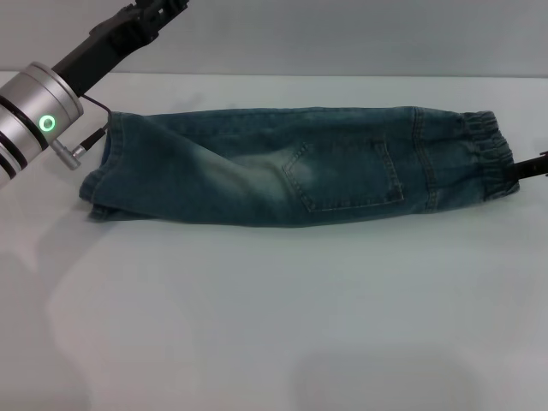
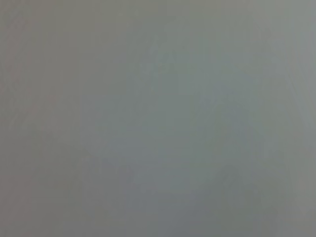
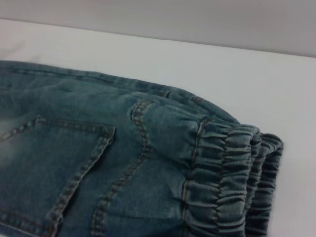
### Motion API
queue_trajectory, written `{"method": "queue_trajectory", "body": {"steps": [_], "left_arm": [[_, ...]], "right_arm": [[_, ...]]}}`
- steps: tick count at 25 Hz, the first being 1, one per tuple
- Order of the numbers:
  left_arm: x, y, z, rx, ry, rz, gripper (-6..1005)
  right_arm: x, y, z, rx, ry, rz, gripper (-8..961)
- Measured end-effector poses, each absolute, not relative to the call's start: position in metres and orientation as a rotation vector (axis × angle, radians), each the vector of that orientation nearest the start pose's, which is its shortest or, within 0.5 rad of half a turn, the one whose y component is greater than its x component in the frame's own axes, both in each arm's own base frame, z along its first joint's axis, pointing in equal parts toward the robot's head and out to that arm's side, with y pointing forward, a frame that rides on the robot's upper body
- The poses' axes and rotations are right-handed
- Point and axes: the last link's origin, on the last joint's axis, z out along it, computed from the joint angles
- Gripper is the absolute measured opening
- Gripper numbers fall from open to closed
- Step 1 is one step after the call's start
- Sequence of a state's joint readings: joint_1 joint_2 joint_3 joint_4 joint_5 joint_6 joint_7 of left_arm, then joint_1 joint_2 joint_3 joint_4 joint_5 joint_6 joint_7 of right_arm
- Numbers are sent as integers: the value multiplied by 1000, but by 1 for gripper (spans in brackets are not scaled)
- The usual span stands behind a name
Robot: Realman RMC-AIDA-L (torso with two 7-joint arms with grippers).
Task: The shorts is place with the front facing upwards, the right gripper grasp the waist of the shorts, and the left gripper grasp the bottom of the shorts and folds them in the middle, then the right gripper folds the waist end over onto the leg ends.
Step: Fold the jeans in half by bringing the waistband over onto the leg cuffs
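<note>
The shorts (image 1: pixel 291 167), soft limp denim folded lengthwise, lie flat across the table (image 1: pixel 274 325); grasp the thick gathered waist (image 1: pixel 484 158) beside the right gripper (image 1: pixel 533 167), whose grip state cannot be told.

Shorts (image 1: pixel 291 167) lying flat, folded lengthwise, back pocket (image 1: pixel 342 175) facing up; ruffled waist (image 1: pixel 484 163) pointing right, leg ends (image 1: pixel 103 171) pointing left.

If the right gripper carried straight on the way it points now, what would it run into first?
Most likely the waist of the shorts. In the head view the right gripper enters from the right edge, pointing left at the ruffled elastic band. Only its tip shows, so its height above the cloth is unclear.
</note>
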State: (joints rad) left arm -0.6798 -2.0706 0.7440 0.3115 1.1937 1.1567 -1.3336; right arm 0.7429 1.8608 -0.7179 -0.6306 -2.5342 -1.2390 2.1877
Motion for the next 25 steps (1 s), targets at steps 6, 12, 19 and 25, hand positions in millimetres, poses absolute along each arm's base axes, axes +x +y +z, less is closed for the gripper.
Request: {"method": "queue_trajectory", "body": {"steps": [6,12,19,25], "left_arm": [[-232,415,13,-1950,-973,-1273,829],[-239,412,12,-1938,-982,-1253,829],[-244,410,5,-1929,-995,-1229,829],[-246,411,9,-1907,-989,-1233,829]], "right_arm": [[309,416,74,-2243,1269,-68,450],[304,417,62,-2244,1239,-73,442],[300,420,55,-2253,1209,-83,431],[299,420,49,-2260,1207,-85,423]]}}
